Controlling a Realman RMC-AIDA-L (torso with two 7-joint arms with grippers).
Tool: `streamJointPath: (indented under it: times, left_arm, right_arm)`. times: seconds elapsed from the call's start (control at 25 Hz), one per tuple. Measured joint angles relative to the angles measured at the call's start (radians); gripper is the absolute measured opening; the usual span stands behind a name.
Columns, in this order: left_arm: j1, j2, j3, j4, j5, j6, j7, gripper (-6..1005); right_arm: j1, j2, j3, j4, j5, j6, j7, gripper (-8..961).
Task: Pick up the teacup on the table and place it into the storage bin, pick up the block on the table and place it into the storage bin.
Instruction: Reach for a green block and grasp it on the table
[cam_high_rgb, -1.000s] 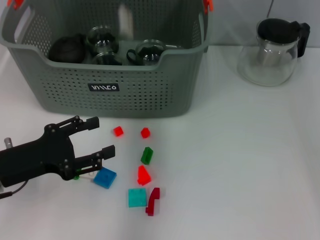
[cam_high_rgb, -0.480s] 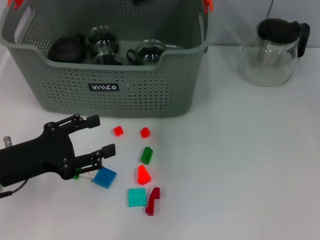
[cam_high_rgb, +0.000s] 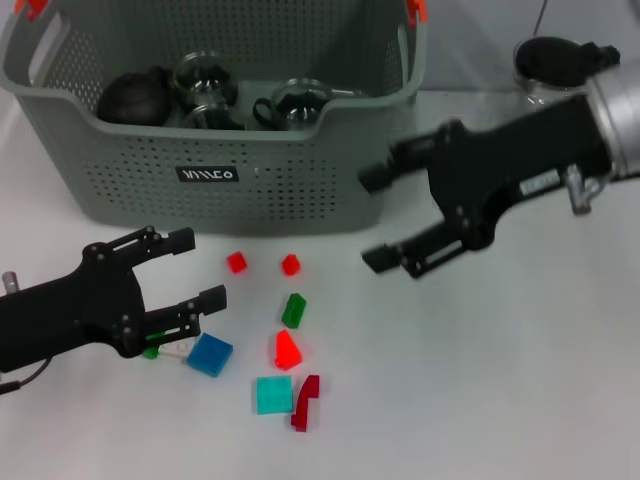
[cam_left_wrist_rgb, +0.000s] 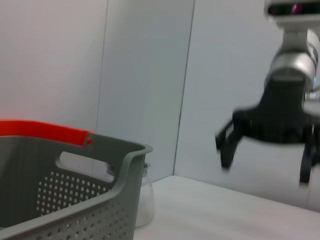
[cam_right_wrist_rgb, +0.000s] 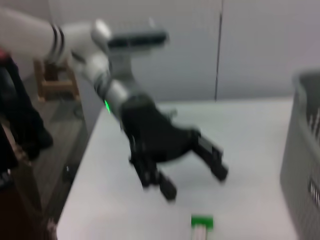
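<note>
A lab-like test room is suggested. A white table (cam_high_rgb: 520, 380) and plain grey panelled walls (cam_left_wrist_rgb: 145, 75) are seen.

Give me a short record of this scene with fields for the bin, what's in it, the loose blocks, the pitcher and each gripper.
storage bin: grey-green, perforated, at the back of the white table
bin contents: glass teacups and a dark round item
blocks: small red, green, blue, teal and dark red pieces scattered in front of the bin; blue block nearest the left gripper
pitcher: back right, mostly hidden by the right arm
left gripper: jaws open, empty, raised over the left side of the blocks
right gripper: jaws open, empty, near the bin's right corner
</note>
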Motion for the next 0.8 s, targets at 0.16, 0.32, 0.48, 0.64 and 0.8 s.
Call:
streamJointPath:
  times: [0.16, 0.32, 0.48, 0.64, 0.8]
  left_arm:
    - [0.002, 0.000, -0.001, 0.001, 0.005, -0.002, 0.006, 797]
    - [0.007, 0.002, 0.000, 0.004, 0.008, -0.005, 0.008, 797]
    - [0.011, 0.002, -0.001, 0.005, 0.010, -0.005, 0.009, 797]
    - [0.011, 0.002, 0.000, 0.006, 0.010, -0.002, 0.009, 797]
    - [0.011, 0.002, 0.000, 0.006, 0.010, -0.001, 0.009, 797]
  right_arm:
    - [-0.009, 0.042, -0.018, 0.041, -0.123, 0.063, -0.005, 917]
    - [0.012, 0.050, -0.116, 0.157, -0.144, 0.204, 0.001, 911]
    - [0.049, 0.054, -0.177, 0.283, -0.127, 0.363, -0.004, 894]
    - [0.098, 0.056, -0.248, 0.402, -0.069, 0.494, -0.005, 878]
    - [0.125, 0.060, -0.342, 0.481, -0.002, 0.600, -0.006, 861]
